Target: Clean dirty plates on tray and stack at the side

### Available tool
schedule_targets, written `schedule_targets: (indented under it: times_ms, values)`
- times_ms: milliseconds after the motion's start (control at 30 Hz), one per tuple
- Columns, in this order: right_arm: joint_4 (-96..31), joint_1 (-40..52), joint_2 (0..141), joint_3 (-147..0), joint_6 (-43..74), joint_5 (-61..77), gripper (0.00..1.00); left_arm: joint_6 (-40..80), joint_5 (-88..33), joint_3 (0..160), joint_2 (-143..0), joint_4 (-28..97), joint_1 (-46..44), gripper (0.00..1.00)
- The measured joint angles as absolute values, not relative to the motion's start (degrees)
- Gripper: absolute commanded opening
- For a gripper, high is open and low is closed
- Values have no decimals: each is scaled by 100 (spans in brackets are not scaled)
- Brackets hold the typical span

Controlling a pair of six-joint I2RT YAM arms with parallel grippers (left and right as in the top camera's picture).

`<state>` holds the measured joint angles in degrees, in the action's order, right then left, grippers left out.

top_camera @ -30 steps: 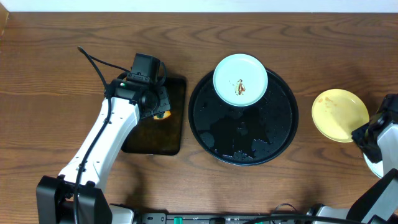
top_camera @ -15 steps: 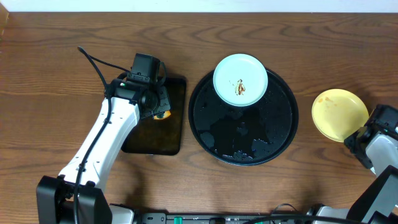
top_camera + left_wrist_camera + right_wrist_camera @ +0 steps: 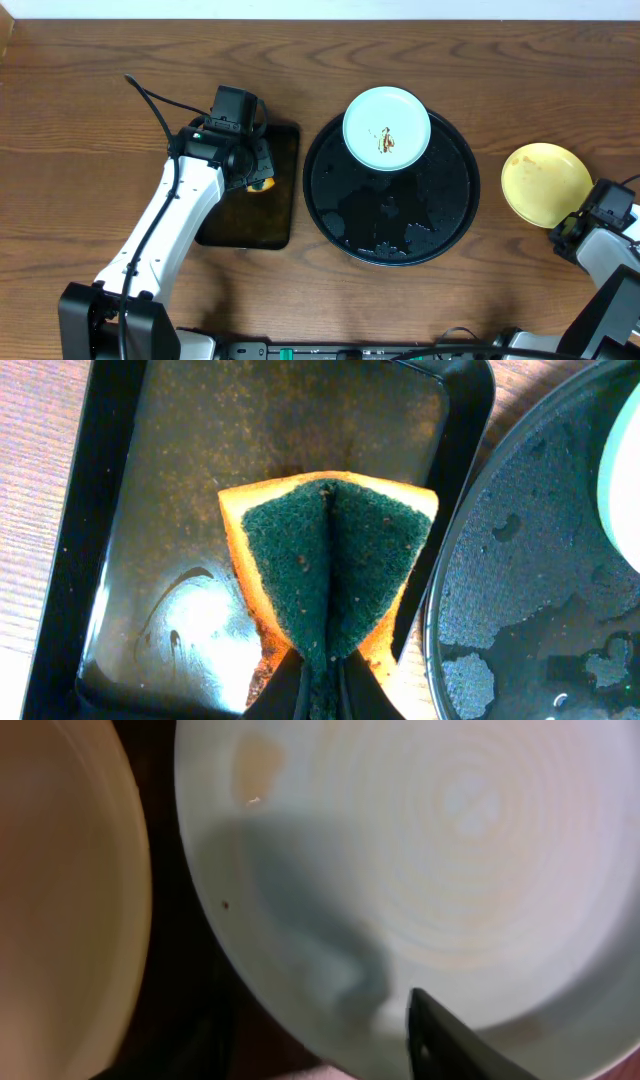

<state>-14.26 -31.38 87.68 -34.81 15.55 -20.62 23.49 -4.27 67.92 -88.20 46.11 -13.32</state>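
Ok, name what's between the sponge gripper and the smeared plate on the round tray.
Nothing visible stands in the way. The left gripper, shut on the sponge, hangs over the rectangular tray; only bare table and the rim of the round tray lie before the plate.

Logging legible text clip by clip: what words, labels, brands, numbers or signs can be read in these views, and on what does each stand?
None can be read in any view.
The mint plate, yellow plate, round black tray, rectangular tray, sponge and tabletop carry no print.
The left arm shows no legible marking.
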Motion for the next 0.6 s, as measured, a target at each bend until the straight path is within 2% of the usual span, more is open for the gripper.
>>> schedule_targets:
  times_ms: [133, 367, 467, 600]
  values:
    - [-1511, -3140, 8768, -3472, 1476, -1999, 27, 2349, -427, 6792, -8820, 4613, -1332, 8]
    - [-1874, -3140, 8687, -3494, 1487, -1673, 16, 2349, -427, 6792, -8820, 4613, -1332, 8]
    - [-1905, -3140, 8680, -3514, 1531, -1490, 2, 2349, -427, 6792, -8820, 4611, -1332, 8]
    - [-1920, -3140, 8635, -3553, 1562, -1389, 1, 2349, -427, 6792, -8820, 4613, -1332, 8]
